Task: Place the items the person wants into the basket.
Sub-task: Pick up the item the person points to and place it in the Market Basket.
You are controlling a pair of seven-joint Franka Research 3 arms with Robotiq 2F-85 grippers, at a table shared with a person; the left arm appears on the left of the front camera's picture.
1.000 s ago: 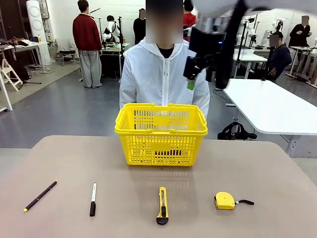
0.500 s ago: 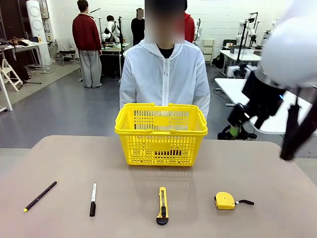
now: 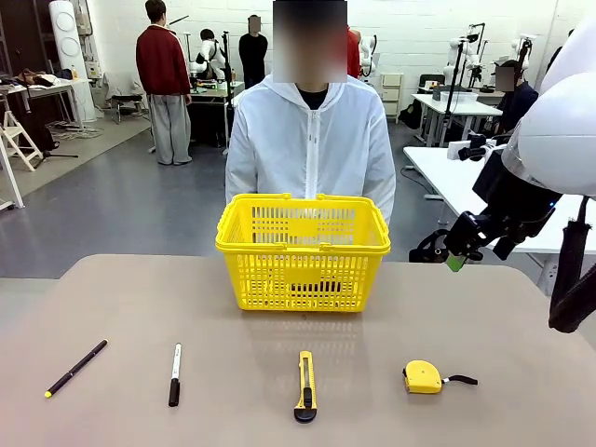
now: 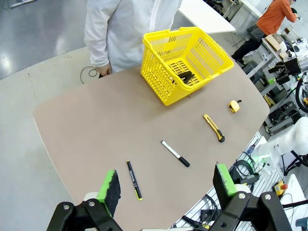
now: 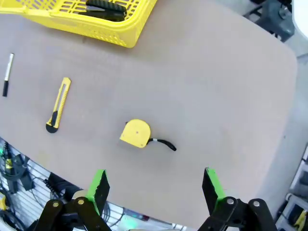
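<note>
Right end effector (image 5: pixel 155 185) swung down, jaws wide, empty, tape measure (image 5: pixel 135 133) untouched

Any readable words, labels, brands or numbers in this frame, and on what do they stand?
None can be read.
The tape measure, utility knife, marker, pen and basket show no legible print; any marking on them is too small to make out.

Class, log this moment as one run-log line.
left tool: open, above table | right tool: open, above tape measure | pen, tape measure: on table | basket: holds neither
</note>
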